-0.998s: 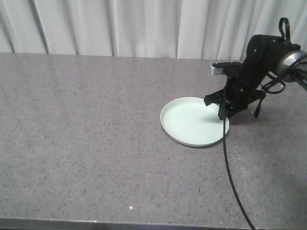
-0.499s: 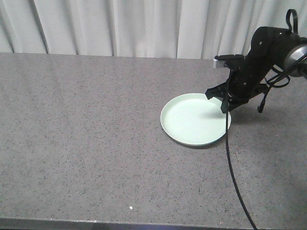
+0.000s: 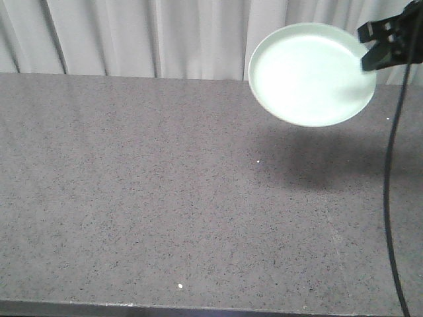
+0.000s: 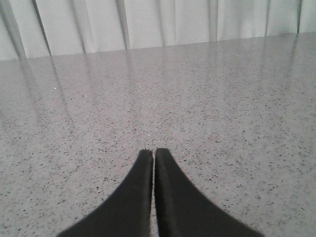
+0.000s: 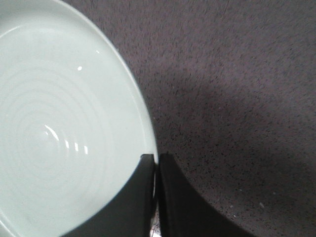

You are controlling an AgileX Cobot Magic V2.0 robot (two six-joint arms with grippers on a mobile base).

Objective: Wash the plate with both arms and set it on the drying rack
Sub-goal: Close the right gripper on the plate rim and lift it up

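The pale mint-green plate [image 3: 310,74] hangs in the air above the grey counter at the upper right, tilted toward the camera. My right gripper [image 3: 377,51] is shut on its right rim. In the right wrist view the plate [image 5: 59,133] fills the left half, and the right gripper [image 5: 157,159] pinches the rim between its two black fingers. My left gripper [image 4: 153,152] is shut on nothing, low over bare counter; it does not show in the front view. The drying rack is out of view.
A grey speckled counter [image 3: 145,198] runs across the scene, with white curtains [image 3: 132,33] behind it. A black cable [image 3: 390,198] hangs down from the right arm at the right side. The plate's shadow [image 3: 310,162] lies on the counter beneath it.
The right gripper has lifted the plate off the counter, up and to the right, and tilted it. Earlier the plate lay flat with the gripper at its right rim.
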